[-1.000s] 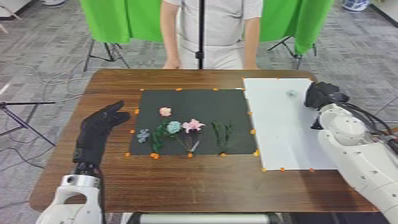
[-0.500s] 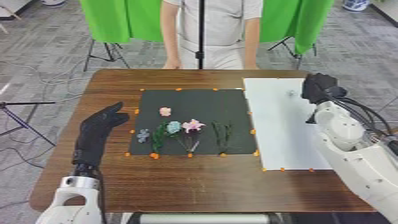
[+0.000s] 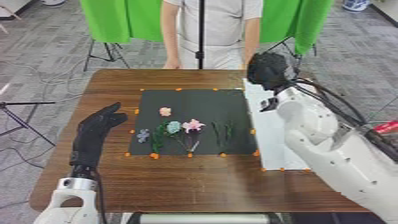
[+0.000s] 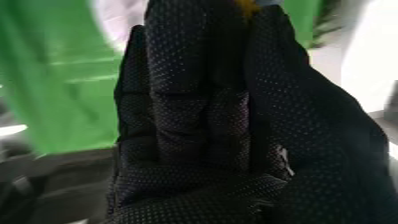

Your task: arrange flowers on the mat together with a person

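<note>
- One dark mat (image 3: 200, 100) lies at the centre of the frame; one white mat (image 3: 277, 152) lies just right of it, partly behind the right arm.
- Four blossoms are on the dark mat: one peach (image 3: 165, 111) in its upper left, one blue-green (image 3: 173, 127) and one pink (image 3: 193, 126) side by side near its middle, one grey-blue (image 3: 143, 135) at its lower left.
- One leafy green sprig (image 3: 158, 139) stands left of the blue-green blossom; two thin green stems (image 3: 228, 134) lie at the mat's right.
- The left hand (image 3: 91, 129), at the frame's left, is open and empty, over the wood.
- The right hand (image 3: 269, 72) is at the upper right; a yellow-orange bit (image 4: 248, 6) shows at its far end, whether gripped I cannot tell, nor how open the hand is.
</note>
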